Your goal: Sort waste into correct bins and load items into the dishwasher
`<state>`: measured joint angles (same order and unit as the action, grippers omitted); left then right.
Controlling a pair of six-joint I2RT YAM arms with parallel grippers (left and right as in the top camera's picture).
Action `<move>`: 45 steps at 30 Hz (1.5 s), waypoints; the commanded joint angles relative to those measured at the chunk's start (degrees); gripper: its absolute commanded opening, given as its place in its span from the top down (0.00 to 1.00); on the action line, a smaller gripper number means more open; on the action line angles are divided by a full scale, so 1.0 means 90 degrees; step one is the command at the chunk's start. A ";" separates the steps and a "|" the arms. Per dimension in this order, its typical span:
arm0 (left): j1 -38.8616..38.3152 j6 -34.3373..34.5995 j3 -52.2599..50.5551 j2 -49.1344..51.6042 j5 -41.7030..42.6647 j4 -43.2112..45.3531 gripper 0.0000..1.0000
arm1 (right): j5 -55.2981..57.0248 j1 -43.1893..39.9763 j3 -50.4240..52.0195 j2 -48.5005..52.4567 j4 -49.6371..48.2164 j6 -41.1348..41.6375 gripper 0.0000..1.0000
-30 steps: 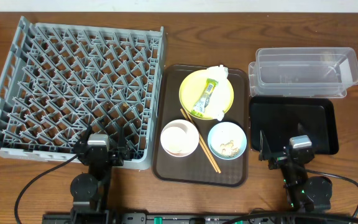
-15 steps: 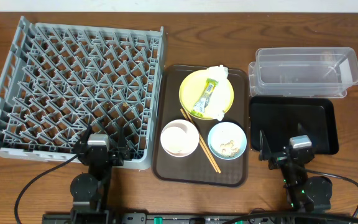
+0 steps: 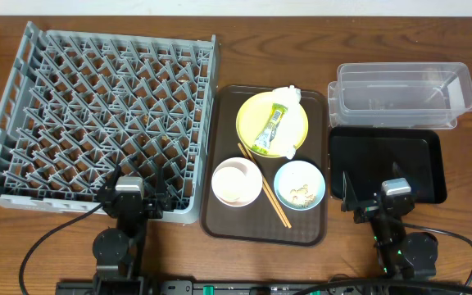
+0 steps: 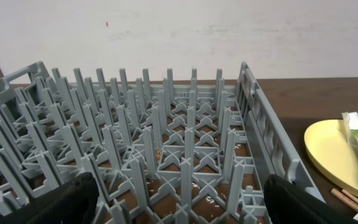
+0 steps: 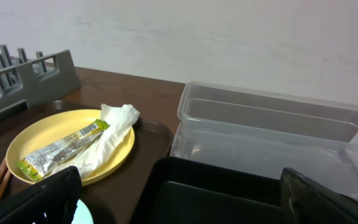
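Hovering w/ both claws wide, nothing held: left gripper (image 3: 129,199) at near edge of grey dish rack (image 3: 97,115), right gripper (image 3: 388,200) at near edge of black tray (image 3: 383,147). Wrapper (image 3: 270,129) & napkin (image 3: 288,98) lying on yellow plate (image 3: 251,115), on brown tray (image 3: 301,223).

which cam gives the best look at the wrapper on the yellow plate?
Right wrist: the wrapper lies close and large, full length visible, on the plate, overlapping the napkin. Overhead shows it whole but small. Left wrist catches only a sliver at the frame's right edge.
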<state>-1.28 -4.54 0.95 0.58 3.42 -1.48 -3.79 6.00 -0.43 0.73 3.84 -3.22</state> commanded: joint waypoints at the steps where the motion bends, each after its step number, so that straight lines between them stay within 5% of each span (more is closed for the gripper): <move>1: 0.0034 -0.0041 -0.0080 -0.0039 -0.0051 -0.0260 0.12 | 0.0061 -0.0002 0.0012 0.0002 0.0027 -0.0053 0.01; 45: 0.0034 -0.0041 -0.0080 -0.0039 -0.0051 -0.0260 0.12 | 0.0418 -0.0005 0.0012 0.0002 0.0036 -0.0364 0.01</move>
<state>-1.28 -4.54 0.95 0.58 3.42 -1.48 -1.48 6.00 -0.43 0.73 3.90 -5.21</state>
